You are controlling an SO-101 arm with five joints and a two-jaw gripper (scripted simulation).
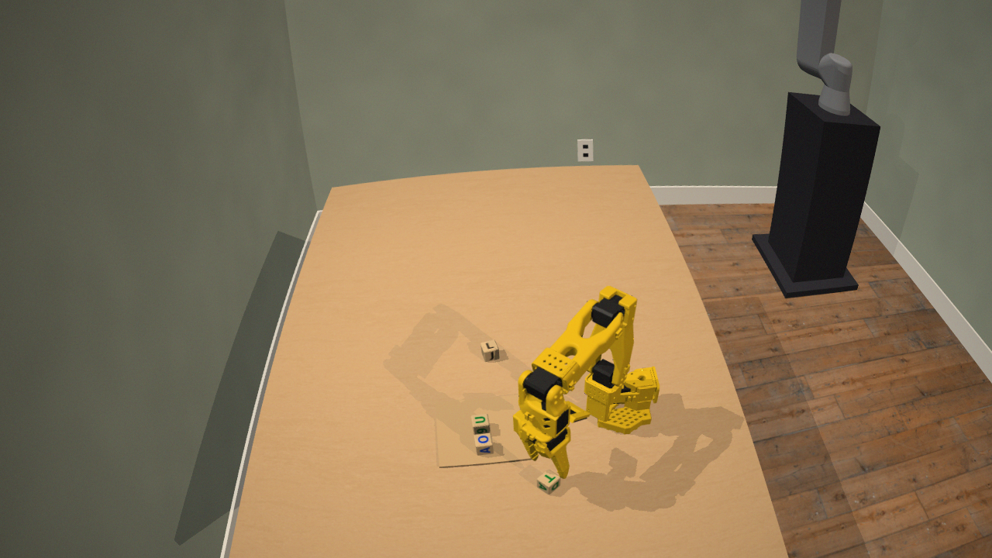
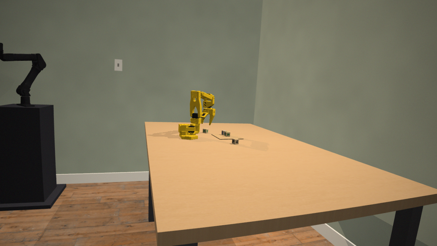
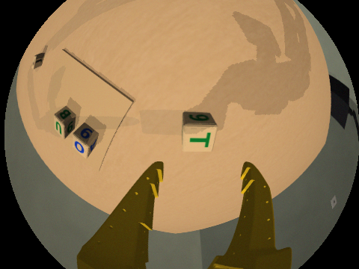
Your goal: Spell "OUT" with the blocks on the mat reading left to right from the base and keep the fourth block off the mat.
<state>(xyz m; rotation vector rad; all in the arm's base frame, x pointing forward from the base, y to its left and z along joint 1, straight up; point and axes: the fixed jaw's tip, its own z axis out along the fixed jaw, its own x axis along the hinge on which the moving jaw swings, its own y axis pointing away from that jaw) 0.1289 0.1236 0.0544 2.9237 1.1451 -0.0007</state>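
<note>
My gripper [image 1: 549,467] [image 3: 203,165] is open and empty, above and beside the T block [image 1: 549,480] [image 2: 205,131] [image 3: 198,140]. That block lies off the mat [image 1: 454,454] [image 2: 220,136] [image 3: 101,101], T up, its letter turned about a quarter turn seen from the base. On the mat, the O block [image 1: 483,438] [image 3: 84,141] and U block [image 1: 480,419] [image 3: 61,125] stand close side by side. From the base, O is left of U, and the U reads upright. The L block [image 1: 489,349] [image 2: 235,141] [image 3: 39,60] lies off the mat, beyond the U side.
The robot's yellow base [image 1: 624,418] [image 2: 188,136] stands near the table edge. The wooden table [image 1: 416,229] [image 2: 275,183] carries the arm's shadows. A grey arm on a black pedestal [image 1: 821,201] [image 2: 21,152] stands on the floor away from the table.
</note>
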